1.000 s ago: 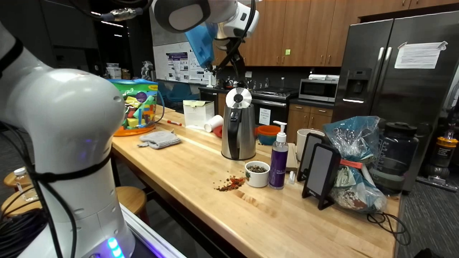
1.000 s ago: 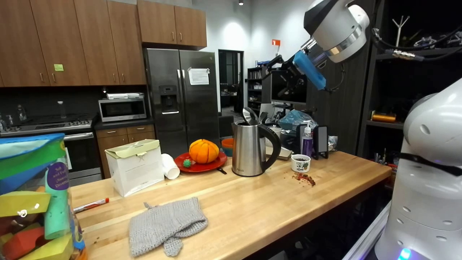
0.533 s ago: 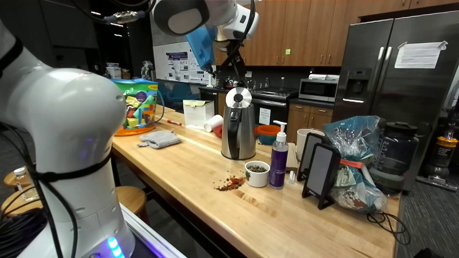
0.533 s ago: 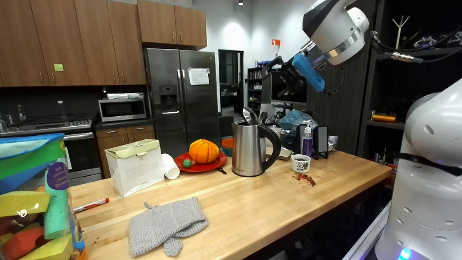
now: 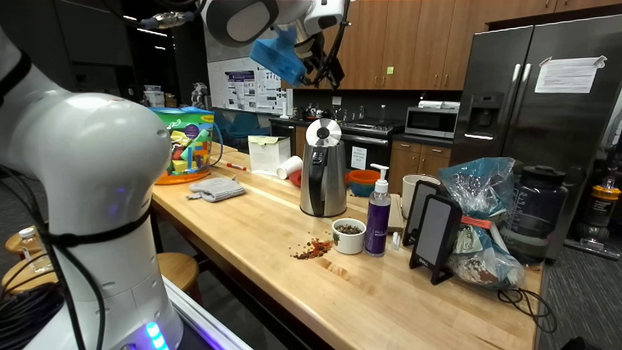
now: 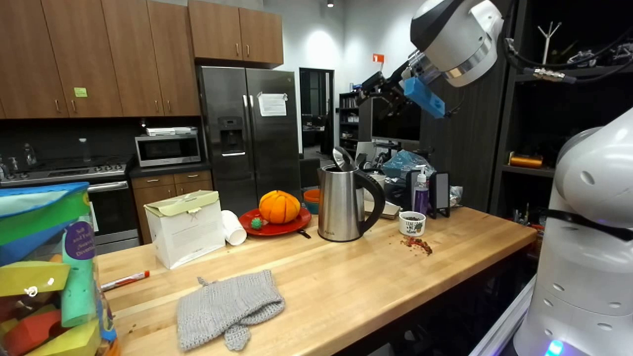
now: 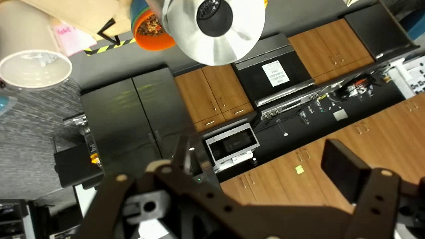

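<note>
In the wrist view my gripper [image 7: 265, 161] stands open, its pads [image 7: 345, 169] wide apart with nothing between them. It hangs high above the counter in both exterior views, touching nothing. Below it is a steel kettle [image 5: 323, 180] with a black handle [image 6: 373, 202] and its round lid [image 5: 323, 132] raised. That lid [image 7: 215, 43] fills the top of the wrist view. A white patterned cup [image 5: 349, 243] of dark bits stands near the kettle. Beside the cup lies a scatter of red and brown bits [image 5: 313, 249]. A purple pump bottle [image 5: 377, 218] is close behind.
On the counter [image 6: 346, 287] lie a grey knitted cloth [image 6: 230, 306], a red marker [image 6: 126, 280] and a white box [image 6: 185, 230]. A red plate [image 6: 277, 229] bears an orange pumpkin [image 6: 279, 206]. Black speakers [image 5: 432, 238] and a bagged item [image 5: 486, 253] stand at an end.
My gripper has turned about its wrist, so its fingers and the blue mount sit at a different angle. The arm has shifted slightly. Everything on the counter is unchanged.
</note>
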Motion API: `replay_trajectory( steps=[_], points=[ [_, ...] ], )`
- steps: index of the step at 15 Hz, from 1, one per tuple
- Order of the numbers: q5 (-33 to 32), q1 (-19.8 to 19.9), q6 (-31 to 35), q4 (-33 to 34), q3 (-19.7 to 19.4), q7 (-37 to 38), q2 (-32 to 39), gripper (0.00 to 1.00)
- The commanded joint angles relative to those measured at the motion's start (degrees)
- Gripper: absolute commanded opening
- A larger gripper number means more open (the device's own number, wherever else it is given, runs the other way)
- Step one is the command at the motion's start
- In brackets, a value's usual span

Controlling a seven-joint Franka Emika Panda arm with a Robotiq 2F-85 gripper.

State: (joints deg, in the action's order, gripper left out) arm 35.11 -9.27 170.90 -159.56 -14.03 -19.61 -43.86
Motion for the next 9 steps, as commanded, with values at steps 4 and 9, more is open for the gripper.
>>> replay_trajectory(
  steps=[4, 9],
  points=[
    [-5.77, -0.40, -2.03, -0.07, -0.12, -15.09, 0.80, 1.00],
    [-8.02, -3.19, 0.23, -0.23, -0.43, -25.62, 3.66, 1.00]
  ],
)
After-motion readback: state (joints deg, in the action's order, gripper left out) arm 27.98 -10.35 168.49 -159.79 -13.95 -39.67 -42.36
